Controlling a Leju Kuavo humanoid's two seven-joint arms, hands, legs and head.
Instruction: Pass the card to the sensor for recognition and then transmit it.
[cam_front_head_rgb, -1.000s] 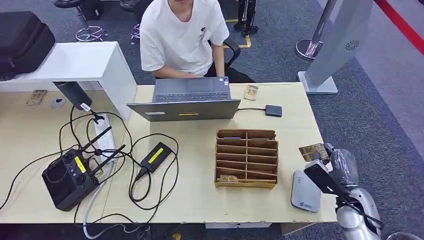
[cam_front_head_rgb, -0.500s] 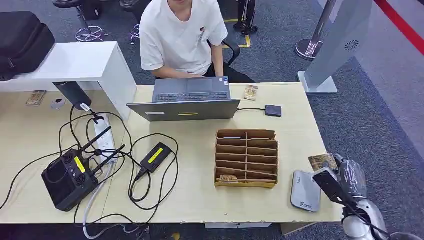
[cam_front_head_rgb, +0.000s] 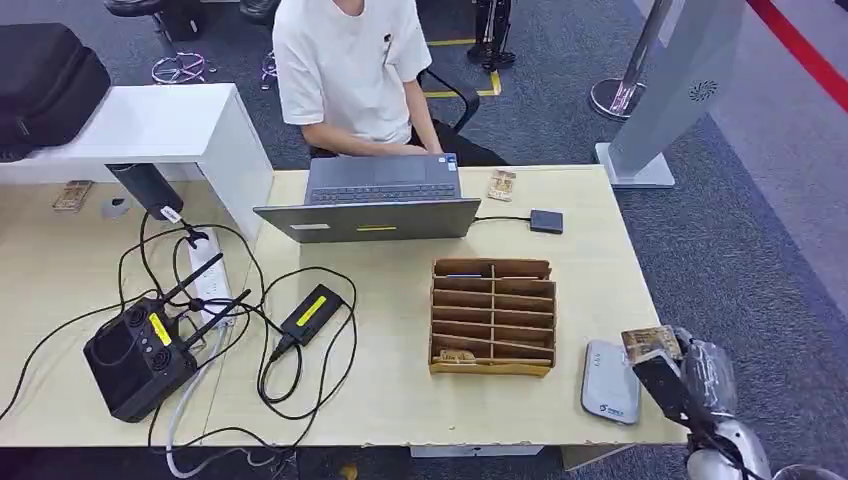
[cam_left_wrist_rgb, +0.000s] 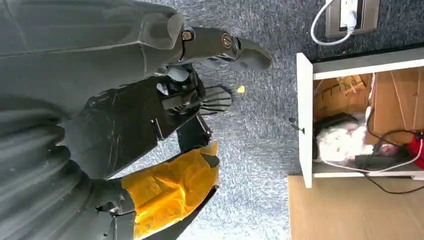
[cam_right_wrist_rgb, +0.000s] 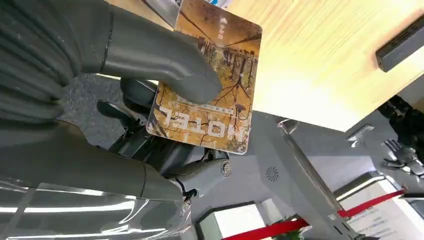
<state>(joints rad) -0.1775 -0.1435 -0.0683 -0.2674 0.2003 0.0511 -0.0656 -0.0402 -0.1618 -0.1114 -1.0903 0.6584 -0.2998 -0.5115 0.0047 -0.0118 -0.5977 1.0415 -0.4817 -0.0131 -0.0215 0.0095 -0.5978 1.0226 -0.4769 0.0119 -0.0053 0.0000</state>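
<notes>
The card (cam_right_wrist_rgb: 210, 85), printed with a hotel name, is pinched under the thumb of the right hand (cam_front_head_rgb: 690, 365), just off the table's (cam_front_head_rgb: 400, 400) right edge beside the grey sensor (cam_front_head_rgb: 610, 382). A wooden card rack (cam_front_head_rgb: 493, 316) sits nearby. The left hand (cam_left_wrist_rgb: 150, 120) hangs over the carpet, open and empty.

Even, bright indoor light with soft, faint shadows. Near the right hand (cam_right_wrist_rgb: 75, 65), plastic wrap glares and the far background softens
</notes>
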